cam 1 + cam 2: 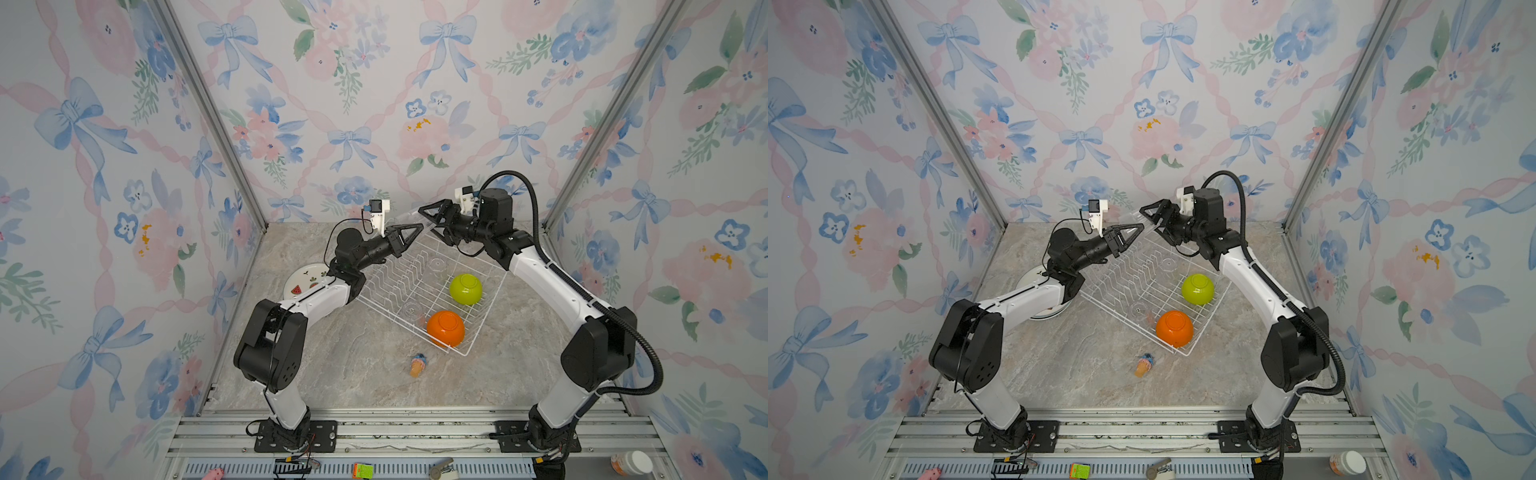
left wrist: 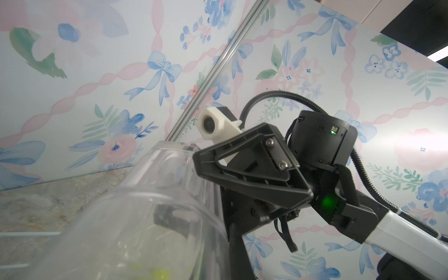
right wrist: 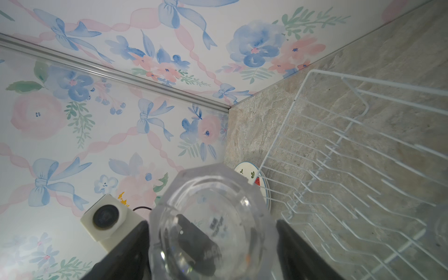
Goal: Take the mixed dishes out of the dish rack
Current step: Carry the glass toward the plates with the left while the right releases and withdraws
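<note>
The clear faceted tumbler (image 3: 208, 194) looked smooth and glossy between my matt black plastic fingers (image 3: 126, 252). The white wire dish rack (image 1: 395, 286) seemed coated metal. The lime-green bowl (image 1: 466, 289) and orange bowl (image 1: 445, 328) shone. The grey-beige marbled tabletop (image 1: 332, 365) looked matt.

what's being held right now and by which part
The small clear glass is pinched by its rim wall in the left gripper, one finger inside. The right gripper flanks its base; whether it grips cannot be told.
</note>
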You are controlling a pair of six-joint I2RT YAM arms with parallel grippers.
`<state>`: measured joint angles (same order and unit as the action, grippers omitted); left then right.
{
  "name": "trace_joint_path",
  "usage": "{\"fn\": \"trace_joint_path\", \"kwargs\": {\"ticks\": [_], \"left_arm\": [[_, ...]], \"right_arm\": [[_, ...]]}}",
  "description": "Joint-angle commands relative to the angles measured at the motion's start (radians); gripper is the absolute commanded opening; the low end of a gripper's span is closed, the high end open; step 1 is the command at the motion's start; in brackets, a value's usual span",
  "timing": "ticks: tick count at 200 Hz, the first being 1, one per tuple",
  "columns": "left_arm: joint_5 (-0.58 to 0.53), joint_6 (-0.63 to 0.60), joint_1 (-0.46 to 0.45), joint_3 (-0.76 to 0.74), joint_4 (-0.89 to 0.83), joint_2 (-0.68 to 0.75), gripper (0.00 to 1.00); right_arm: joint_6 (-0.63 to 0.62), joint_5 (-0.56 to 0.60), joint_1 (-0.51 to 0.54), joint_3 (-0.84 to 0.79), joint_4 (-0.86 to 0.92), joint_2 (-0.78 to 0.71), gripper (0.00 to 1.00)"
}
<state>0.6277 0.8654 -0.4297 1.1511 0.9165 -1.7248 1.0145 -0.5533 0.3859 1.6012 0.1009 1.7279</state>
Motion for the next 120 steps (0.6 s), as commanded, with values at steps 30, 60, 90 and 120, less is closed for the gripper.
{"fn": "trace_joint_path", "kwargs": {"ticks": [30,60,90,120], "left_arm": [[-0.113,-0.082,0.026,0.001,-0.151,0.047,0.00],[-0.181,-0.119,0.057,-0.002,-0.276,0.077,0.00],[-0.277,-0.116,0.122,0.013,-0.451,0.113,0.00],[-0.387,-0.144,0.199,0.031,-0.681,0.169,0.00]], "right_arm": [[-0.062,-0.019,-0.047,-0.048,0.034,-0.049,0.98],[-0.083,-0.007,-0.089,-0.118,0.026,-0.088,0.97],[-0.160,0.044,-0.102,-0.140,0.093,-0.123,0.97],[-0.260,0.112,-0.110,-0.150,0.175,-0.130,0.97]]}}
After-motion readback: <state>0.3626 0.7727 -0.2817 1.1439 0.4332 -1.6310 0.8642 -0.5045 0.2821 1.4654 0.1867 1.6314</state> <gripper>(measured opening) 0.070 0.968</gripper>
